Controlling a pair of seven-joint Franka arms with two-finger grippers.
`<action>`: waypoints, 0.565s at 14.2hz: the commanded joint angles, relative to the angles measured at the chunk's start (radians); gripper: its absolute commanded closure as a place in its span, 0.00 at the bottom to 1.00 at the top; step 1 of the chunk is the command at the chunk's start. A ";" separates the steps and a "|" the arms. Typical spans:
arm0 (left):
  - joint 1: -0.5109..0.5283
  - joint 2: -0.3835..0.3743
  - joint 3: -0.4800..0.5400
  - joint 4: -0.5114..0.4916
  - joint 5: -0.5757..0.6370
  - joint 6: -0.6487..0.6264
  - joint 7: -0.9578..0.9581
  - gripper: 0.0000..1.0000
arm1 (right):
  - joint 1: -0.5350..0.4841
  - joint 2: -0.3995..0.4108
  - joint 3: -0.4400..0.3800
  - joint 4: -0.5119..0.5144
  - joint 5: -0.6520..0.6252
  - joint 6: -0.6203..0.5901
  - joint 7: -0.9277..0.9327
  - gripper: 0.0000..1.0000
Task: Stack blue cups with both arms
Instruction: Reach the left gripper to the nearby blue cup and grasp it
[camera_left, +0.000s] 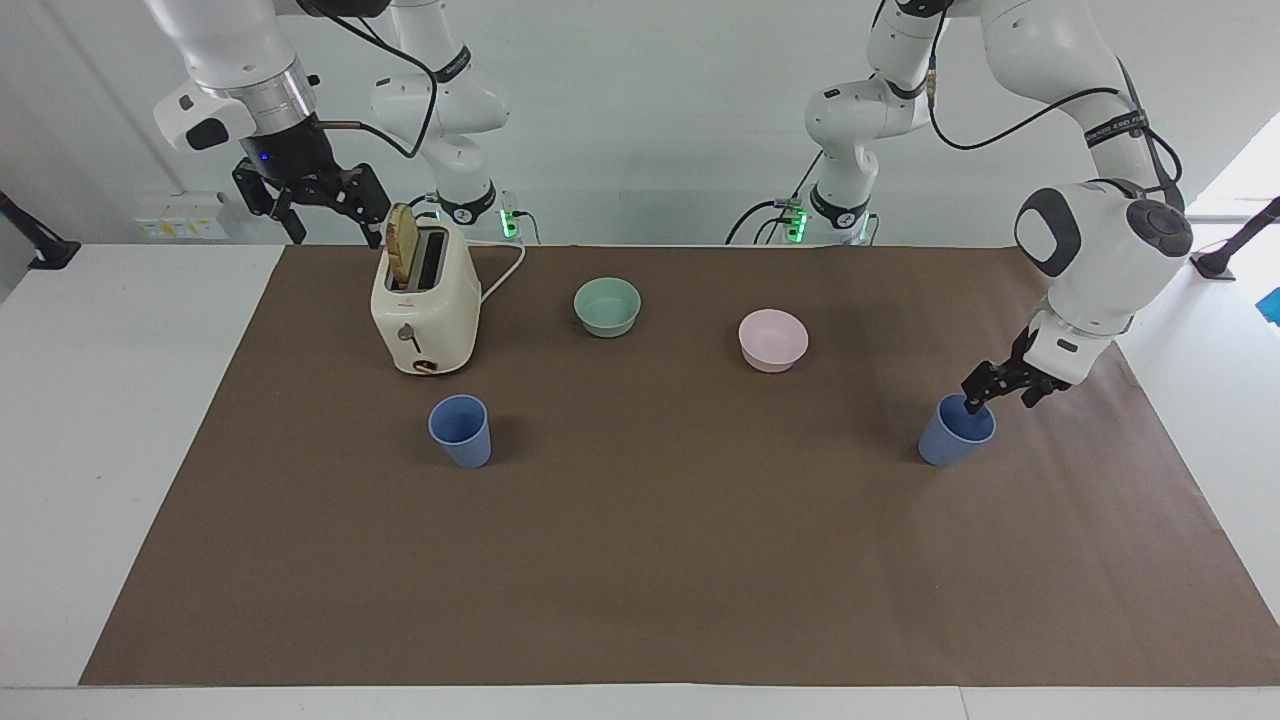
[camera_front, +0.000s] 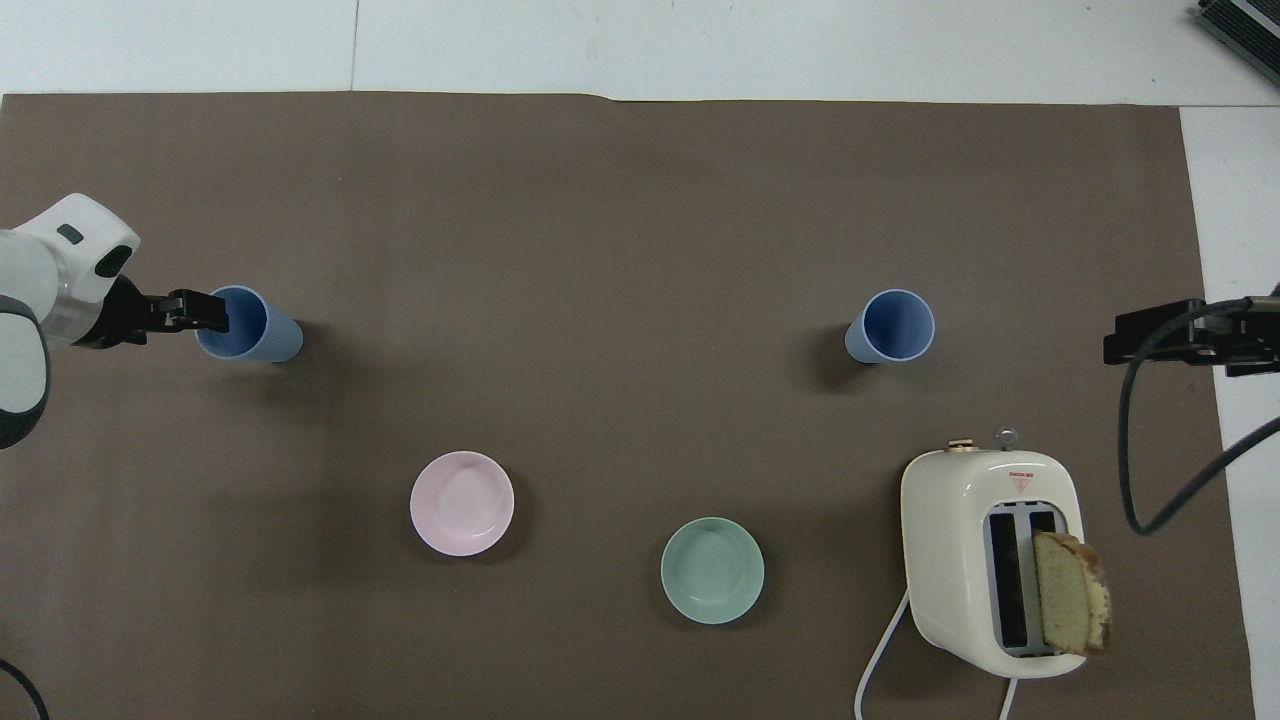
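Two blue cups stand upright on the brown mat. One cup (camera_left: 950, 440) (camera_front: 262, 335) is toward the left arm's end. The other cup (camera_left: 461, 431) (camera_front: 893, 325) is toward the right arm's end, farther from the robots than the toaster. My left gripper (camera_left: 1002, 392) (camera_front: 210, 312) is open and low at the first cup's rim. One finger is at the cup's mouth and the other is outside its wall. My right gripper (camera_left: 318, 215) (camera_front: 1130, 340) is open and empty. It waits high in the air beside the toaster, at the mat's edge.
A cream toaster (camera_left: 425, 300) (camera_front: 985, 560) with a bread slice sticking out stands toward the right arm's end. A mint-green bowl (camera_left: 607, 306) (camera_front: 712, 570) and a pink bowl (camera_left: 773, 340) (camera_front: 462, 503) sit nearer to the robots than the cups.
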 joint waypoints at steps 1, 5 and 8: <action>0.008 0.007 -0.009 -0.013 0.017 0.035 -0.029 0.00 | -0.012 -0.027 0.005 -0.033 0.007 0.017 -0.018 0.00; -0.003 0.018 -0.009 -0.044 0.017 0.045 -0.101 0.12 | -0.013 -0.027 0.007 -0.034 0.007 0.017 -0.018 0.00; -0.005 0.019 -0.009 -0.038 0.018 0.041 -0.104 0.79 | -0.012 -0.027 0.007 -0.036 0.007 0.017 -0.018 0.00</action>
